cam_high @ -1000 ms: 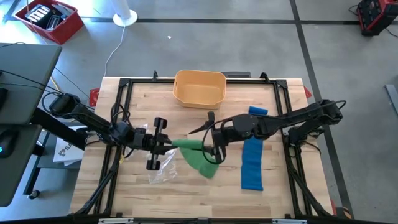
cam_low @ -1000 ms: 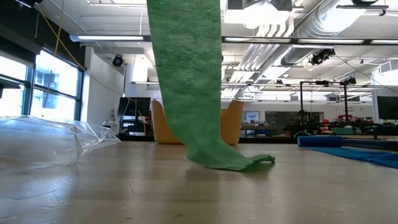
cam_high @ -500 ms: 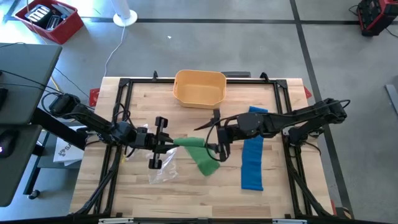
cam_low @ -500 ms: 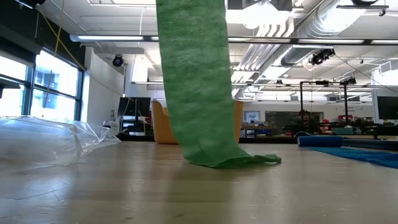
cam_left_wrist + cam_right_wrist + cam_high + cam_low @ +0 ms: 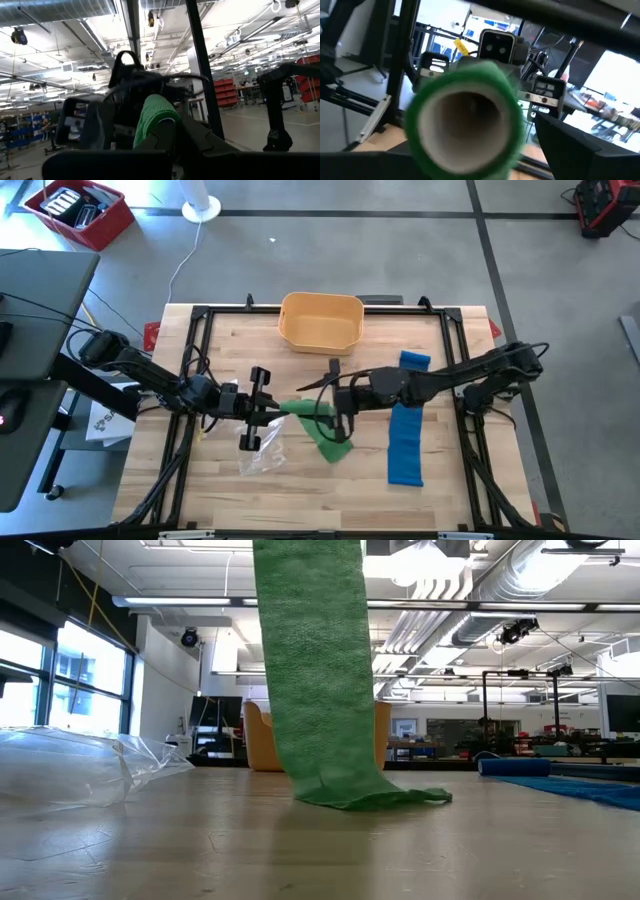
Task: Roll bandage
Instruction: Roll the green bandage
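Over the middle of the surface [image 5: 220,490] the left hand [image 5: 272,412] is pinching one end of the green bandage [image 5: 322,433]. The right hand [image 5: 335,416], part open, is at the bandage roll [image 5: 465,120]. The loose tail hangs down to the surface.

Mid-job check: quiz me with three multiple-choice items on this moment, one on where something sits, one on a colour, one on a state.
1. Where is the yellow bin?
A. at the table's far edge, middle
B. under the left arm
C. on the blue bandage

2. What colour is the bandage held up between the grippers?
A. blue
B. green
C. white

3. How does the green bandage lie?
A. fully rolled up
B. flat on the table
C. hanging, its tail on the table

Answers:
1 A, the high view shows it at the far edge.
2 B, the strip between the left gripper and right gripper is green.
3 C, the low view shows it draping down.
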Action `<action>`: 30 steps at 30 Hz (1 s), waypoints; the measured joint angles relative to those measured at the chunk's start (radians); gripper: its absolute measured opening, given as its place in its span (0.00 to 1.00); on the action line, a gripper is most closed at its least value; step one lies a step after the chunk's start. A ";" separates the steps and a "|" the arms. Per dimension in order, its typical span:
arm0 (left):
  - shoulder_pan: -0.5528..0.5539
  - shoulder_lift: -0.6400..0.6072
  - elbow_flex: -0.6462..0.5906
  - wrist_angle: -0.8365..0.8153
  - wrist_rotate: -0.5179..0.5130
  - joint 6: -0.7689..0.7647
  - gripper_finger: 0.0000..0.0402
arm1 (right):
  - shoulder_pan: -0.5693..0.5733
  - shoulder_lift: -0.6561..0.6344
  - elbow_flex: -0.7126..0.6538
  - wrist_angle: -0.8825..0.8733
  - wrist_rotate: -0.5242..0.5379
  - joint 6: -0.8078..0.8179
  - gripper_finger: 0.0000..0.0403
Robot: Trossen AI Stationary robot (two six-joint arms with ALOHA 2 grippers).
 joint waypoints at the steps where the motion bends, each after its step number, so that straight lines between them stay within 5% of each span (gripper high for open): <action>1: 0.000 0.000 0.000 0.000 0.000 -0.003 0.01 | 0.000 0.012 0.000 0.026 0.001 -0.006 0.60; 6: -0.001 0.000 0.000 0.002 0.006 -0.011 0.01 | -0.006 0.050 0.000 0.100 -0.001 -0.007 0.43; 12: -0.013 0.000 0.000 0.005 0.006 -0.011 0.01 | -0.015 0.054 0.000 0.102 0.001 0.006 0.04; 22: -0.054 0.001 -0.001 0.089 -0.004 0.147 0.01 | -0.042 0.092 0.000 0.078 -0.043 0.131 0.00; 30: -0.088 -0.030 -0.002 0.059 -0.202 0.301 0.01 | -0.008 0.176 0.000 0.065 -0.045 0.189 0.00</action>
